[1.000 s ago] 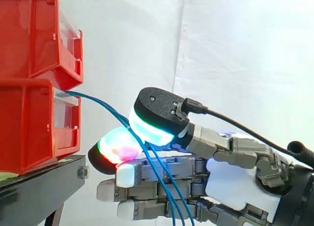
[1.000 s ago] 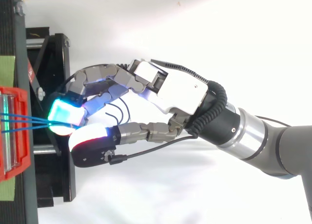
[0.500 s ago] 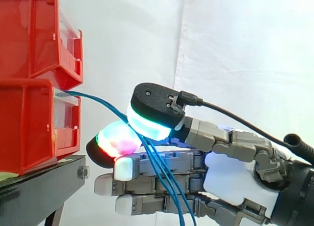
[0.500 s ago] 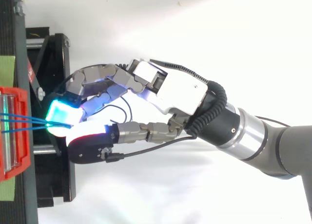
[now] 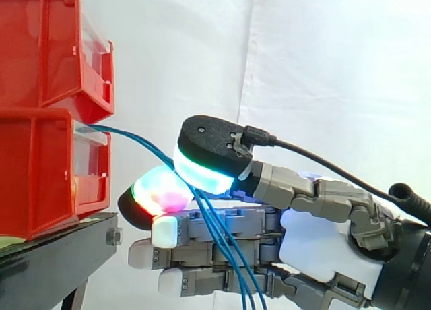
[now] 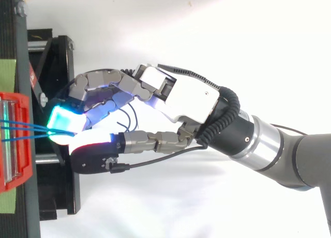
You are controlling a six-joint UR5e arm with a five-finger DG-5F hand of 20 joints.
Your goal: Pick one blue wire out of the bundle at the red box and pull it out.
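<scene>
Several thin blue wires (image 5: 135,139) leave the front of the lower red bin (image 5: 40,168) and slope down to the right, then hang across my hand (image 5: 323,249). The thumb's green-glowing pad (image 5: 202,172) presses down against a finger's red-and-green pad (image 5: 158,192), with the wires pinched between them a short way right of the bin. The other fingers lie straight below, pointing at the bin. From above, the wires (image 6: 26,130) run from the red bin (image 6: 18,101) into the cyan-glowing pad (image 6: 64,121) of my hand (image 6: 191,101).
A second red bin (image 5: 47,47) is stacked on the lower one, both on a black stand (image 5: 54,256) at the left. A white curtain hangs behind. In the top view the stand's frame (image 6: 57,57) lies under the fingertips.
My hand has hardly moved, with the thumb pad still at about the same place on the wires. The wires keep their slope from the bin.
</scene>
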